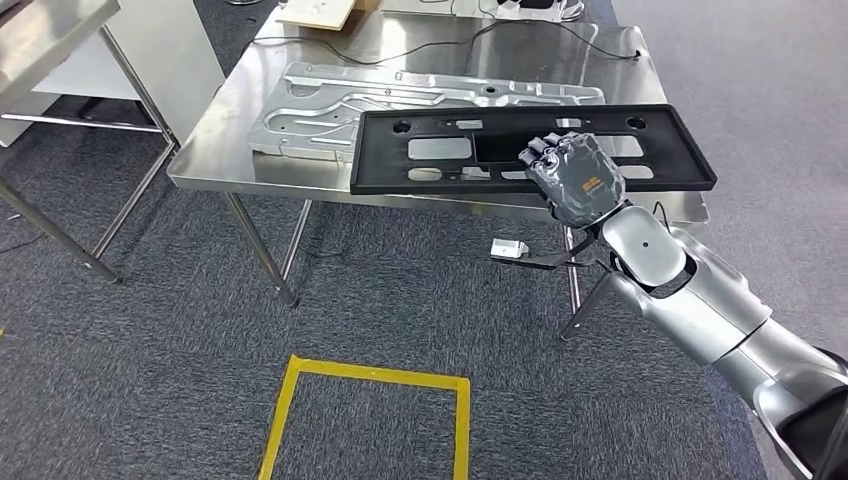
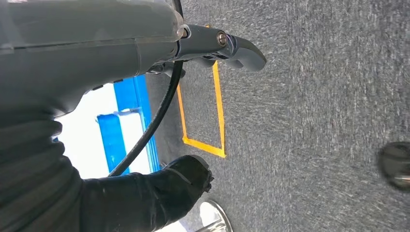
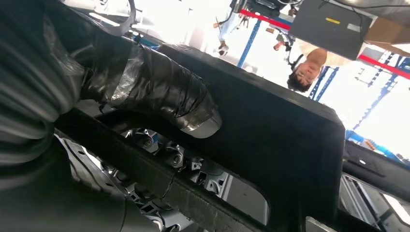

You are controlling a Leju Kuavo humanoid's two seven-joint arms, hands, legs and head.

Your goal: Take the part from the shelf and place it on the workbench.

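The part is a long black flat panel with several cut-outs. It lies level across the steel workbench, over a silver plate; whether it rests on that plate or hangs just above it, I cannot tell. My right hand grips the panel's near edge toward its right end, fingers over the top. In the right wrist view the taped thumb presses against the black panel, and the fingers show through an opening. My left hand hangs over the carpet, thumb apart from a dark finger, holding nothing.
A stamped silver metal plate lies on the workbench under the panel, with cables and a cardboard box behind. Another metal table stands at left. A yellow tape square marks the carpet. A person stands beyond the bench.
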